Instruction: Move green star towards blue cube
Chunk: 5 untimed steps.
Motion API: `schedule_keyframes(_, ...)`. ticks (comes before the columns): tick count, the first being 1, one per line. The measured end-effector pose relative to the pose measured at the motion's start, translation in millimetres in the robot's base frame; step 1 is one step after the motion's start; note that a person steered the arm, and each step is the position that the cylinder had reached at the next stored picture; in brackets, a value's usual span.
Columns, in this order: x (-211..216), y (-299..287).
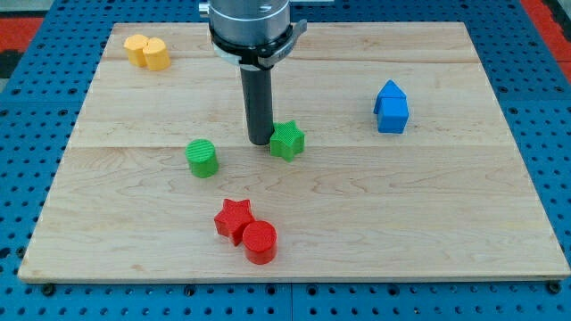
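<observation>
The green star [287, 140] lies near the middle of the wooden board. The blue cube [391, 108], with a blue triangular block behind it, sits toward the view's right, a little higher than the star. My tip [260, 141] stands just to the view's left of the green star, touching or almost touching its left side. The star lies between my tip and the blue cube.
A green cylinder [202, 158] sits left of my tip. A red star [234, 219] and a red cylinder [260, 242] touch each other near the view's bottom. A yellow block [146, 52] lies at the top left. The board's edge [294, 278] meets a blue surround.
</observation>
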State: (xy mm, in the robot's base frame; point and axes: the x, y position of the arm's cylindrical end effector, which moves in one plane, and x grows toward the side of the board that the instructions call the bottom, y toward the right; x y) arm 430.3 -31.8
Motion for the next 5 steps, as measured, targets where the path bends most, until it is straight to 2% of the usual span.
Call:
schedule_keyframes(3, 13.7, 57.2)
schedule_keyframes(5, 13.7, 117.9)
